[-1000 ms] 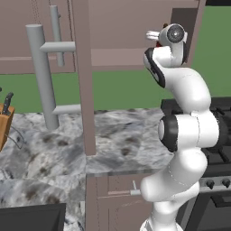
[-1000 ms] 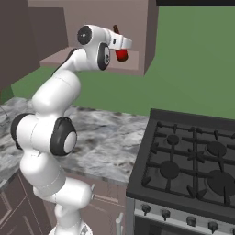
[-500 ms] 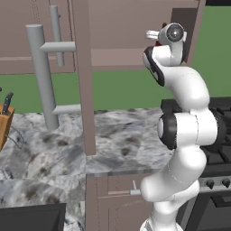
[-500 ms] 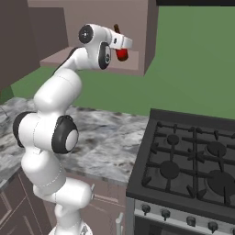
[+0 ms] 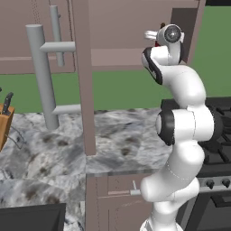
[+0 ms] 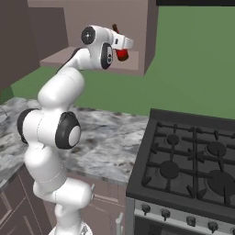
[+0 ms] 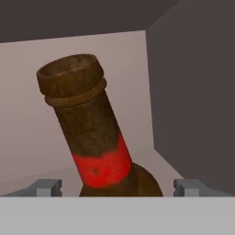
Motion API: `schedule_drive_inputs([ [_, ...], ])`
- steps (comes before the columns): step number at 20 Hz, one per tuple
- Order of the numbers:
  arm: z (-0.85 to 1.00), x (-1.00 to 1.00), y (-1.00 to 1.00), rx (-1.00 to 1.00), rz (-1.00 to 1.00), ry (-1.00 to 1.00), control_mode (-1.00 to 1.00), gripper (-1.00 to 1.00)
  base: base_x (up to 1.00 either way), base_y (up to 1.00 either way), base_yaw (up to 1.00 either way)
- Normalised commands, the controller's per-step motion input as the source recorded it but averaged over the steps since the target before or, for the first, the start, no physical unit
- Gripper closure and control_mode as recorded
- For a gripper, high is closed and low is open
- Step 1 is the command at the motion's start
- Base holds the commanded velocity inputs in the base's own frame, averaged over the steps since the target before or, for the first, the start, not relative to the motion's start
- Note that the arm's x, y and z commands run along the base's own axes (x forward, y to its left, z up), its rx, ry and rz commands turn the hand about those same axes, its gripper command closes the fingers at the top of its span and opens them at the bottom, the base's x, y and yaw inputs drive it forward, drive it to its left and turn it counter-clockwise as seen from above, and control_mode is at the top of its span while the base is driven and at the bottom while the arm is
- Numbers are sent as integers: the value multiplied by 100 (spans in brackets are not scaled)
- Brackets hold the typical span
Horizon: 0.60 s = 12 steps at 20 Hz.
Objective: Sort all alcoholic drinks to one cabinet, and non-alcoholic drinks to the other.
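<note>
One brown bottle (image 7: 94, 137) with a red label is held tilted at the open cabinet (image 6: 103, 62), between the pincer (image 7: 117, 186) tips, which are spread to the width of its body. Its neck leans left in the hand view, near the cabinet's right wall.

In the hand view the lower body of the amber-brown bottle (image 7: 94, 137) is cut off by the bottom of the picture, so where it is held cannot be seen, and of the gripper (image 7: 118, 188) just two grey finger tips (image 7: 46, 187) show, standing wide apart on either side of the bottle with no visible touch. From the right base view the bottle (image 6: 121, 54) is mostly hidden behind the robot's white hand, leaving a red patch and a dark tip too small to read. At the far left of the left base view the knife block (image 5: 4, 118) is cut by the picture's edge.
</note>
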Motion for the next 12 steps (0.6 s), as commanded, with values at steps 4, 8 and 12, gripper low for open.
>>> schedule_drive_inputs([
  [4,6,17,-11,0,0,-5,-100,-100,0,0,0],
  [8,19,16,-10,0,-2,0,-100,-100,0,0,0],
  [12,16,14,-3,0,-2,-1,-100,-100,0,0,0],
])
